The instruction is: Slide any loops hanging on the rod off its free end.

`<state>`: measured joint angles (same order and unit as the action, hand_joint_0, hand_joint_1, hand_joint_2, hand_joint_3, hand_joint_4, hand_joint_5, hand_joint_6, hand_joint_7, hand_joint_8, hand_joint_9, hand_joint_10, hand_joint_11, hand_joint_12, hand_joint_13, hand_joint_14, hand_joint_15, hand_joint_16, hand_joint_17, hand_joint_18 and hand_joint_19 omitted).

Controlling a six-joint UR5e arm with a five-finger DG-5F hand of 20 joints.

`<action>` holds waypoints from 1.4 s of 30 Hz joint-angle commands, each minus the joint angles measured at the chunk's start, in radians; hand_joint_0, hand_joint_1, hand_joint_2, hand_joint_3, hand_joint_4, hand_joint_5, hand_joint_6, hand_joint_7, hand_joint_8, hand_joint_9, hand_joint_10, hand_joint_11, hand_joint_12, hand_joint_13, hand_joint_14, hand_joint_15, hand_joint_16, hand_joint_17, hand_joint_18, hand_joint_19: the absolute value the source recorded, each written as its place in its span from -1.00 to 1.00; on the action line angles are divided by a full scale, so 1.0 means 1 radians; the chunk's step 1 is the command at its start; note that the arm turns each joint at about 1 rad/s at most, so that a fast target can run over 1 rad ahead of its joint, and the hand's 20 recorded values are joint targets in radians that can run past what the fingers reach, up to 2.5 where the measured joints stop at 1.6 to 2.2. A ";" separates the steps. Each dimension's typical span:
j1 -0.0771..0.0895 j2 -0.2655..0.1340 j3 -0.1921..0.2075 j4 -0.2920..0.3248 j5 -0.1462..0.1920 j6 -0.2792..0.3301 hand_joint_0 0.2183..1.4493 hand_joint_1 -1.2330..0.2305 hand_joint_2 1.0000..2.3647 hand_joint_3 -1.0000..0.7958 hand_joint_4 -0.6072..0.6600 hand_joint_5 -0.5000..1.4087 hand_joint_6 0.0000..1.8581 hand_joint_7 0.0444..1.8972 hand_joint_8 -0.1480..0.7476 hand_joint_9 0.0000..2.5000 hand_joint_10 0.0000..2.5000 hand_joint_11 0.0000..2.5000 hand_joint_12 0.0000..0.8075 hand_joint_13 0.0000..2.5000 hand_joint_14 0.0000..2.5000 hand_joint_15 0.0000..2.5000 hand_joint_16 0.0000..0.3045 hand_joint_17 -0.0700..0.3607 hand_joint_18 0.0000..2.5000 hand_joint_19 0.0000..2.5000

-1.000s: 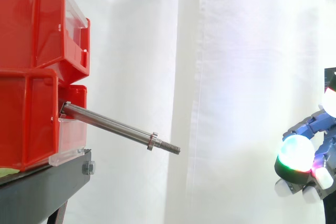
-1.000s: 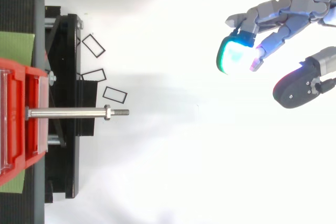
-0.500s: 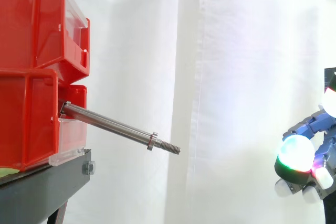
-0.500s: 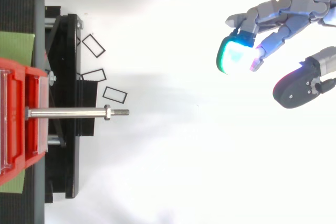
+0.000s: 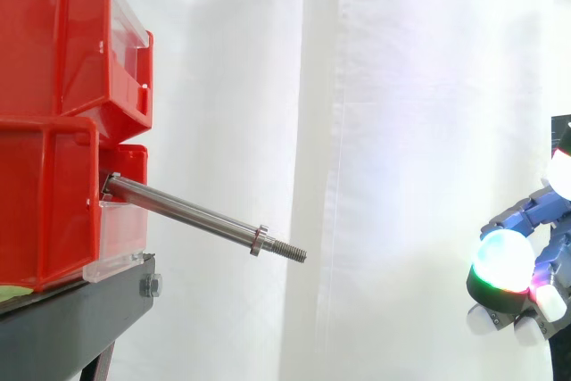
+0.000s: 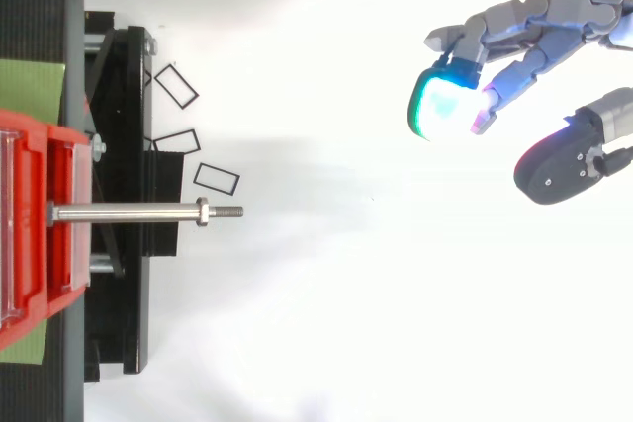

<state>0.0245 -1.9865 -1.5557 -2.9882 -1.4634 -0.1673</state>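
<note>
Side view: two red bins (image 5: pixel 53 51) stacked at the left on a black stand (image 5: pixel 80 310), before a white curtain (image 5: pixel 401 131). The rod (image 5: pixel 187 212) sticks out of the lower bin's front and slopes down to the right; a nut (image 5: pixel 258 240) sits near its threaded free end, and the shaft is plain steel from bin to nut. The hand (image 5: pixel 535 214) hangs at the right edge, lower than the rod's tip and well apart from it, glowing pads turned left. Top view: the rod (image 6: pixel 129 212) runs level from the bin (image 6: pixel 30 224) rightward over the stand (image 6: pixel 124 145), its tip just right of the stand's edge. Black-outlined rectangles (image 6: pixel 217 178) lie near it. The hand (image 6: pixel 539 32) is far right and farther back; fingers loosely extended, fingertips (image 6: pixel 442 106) pointing left, thumb (image 6: pixel 564 160) spread aside, nothing held.
</note>
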 commanded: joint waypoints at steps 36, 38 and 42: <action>0.000 0.000 0.000 0.000 0.000 0.000 -0.43 -0.15 -1.00 -0.42 0.40 -0.65 -0.46 -0.03 -0.07 -0.42 -0.99 -0.80 -0.44 -0.88 -1.00 -1.00 -0.77 -0.31 -0.94 -0.82; 0.000 0.000 0.000 0.000 0.000 0.000 -0.43 -0.15 -1.00 -0.42 0.39 -0.65 -0.46 -0.03 -0.07 -0.42 -0.99 -0.81 -0.44 -0.88 -1.00 -1.00 -0.77 -0.31 -0.94 -0.82; 0.000 0.000 0.000 0.000 0.000 0.000 -0.43 -0.15 -1.00 -0.42 0.39 -0.65 -0.46 -0.03 -0.06 -0.42 -0.99 -0.80 -0.45 -0.88 -1.00 -1.00 -0.78 -0.32 -0.95 -0.83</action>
<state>0.0245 -1.9865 -1.5555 -2.9882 -1.4634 -0.1674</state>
